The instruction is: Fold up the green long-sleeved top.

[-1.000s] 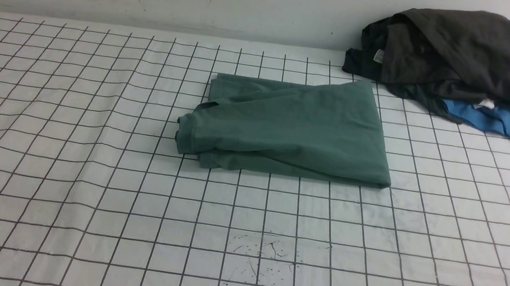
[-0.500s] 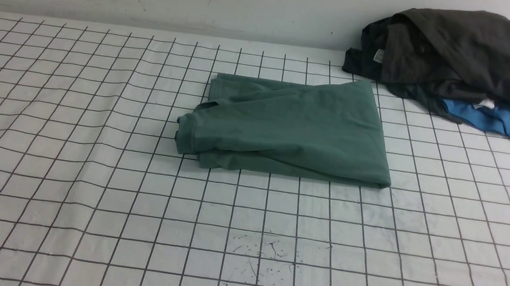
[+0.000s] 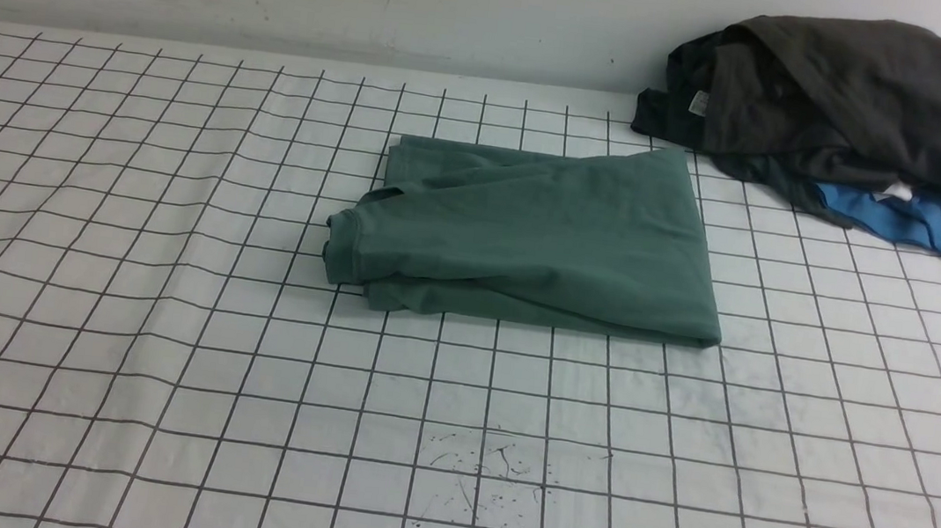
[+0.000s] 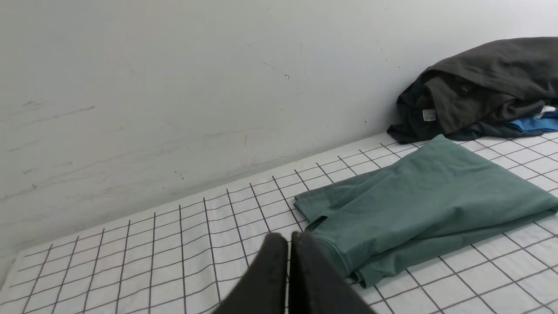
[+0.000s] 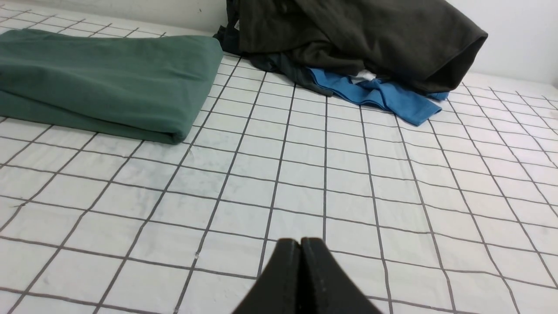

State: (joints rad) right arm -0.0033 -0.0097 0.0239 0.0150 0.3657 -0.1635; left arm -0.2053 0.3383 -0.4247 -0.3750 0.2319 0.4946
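Left gripper (image 4: 288,237) and right gripper (image 5: 300,242) both sitting with fingers pressed together, holding nothing, hanging clear of the cloth. Green long-sleeved top (image 3: 527,235) lying folded into a compact rectangle mid-table on the grid sheet (image 3: 159,353), ribbed edge facing left. Logo and neck label not showing, dark clothes pile (image 3: 861,105) with blue garment (image 3: 918,222) running past the frame edge

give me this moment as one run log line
stage: fold looks done | muted dark-green cotton top: folded, flat on grid-lined white table cover | left gripper: shut, empty | right gripper: shut, empty
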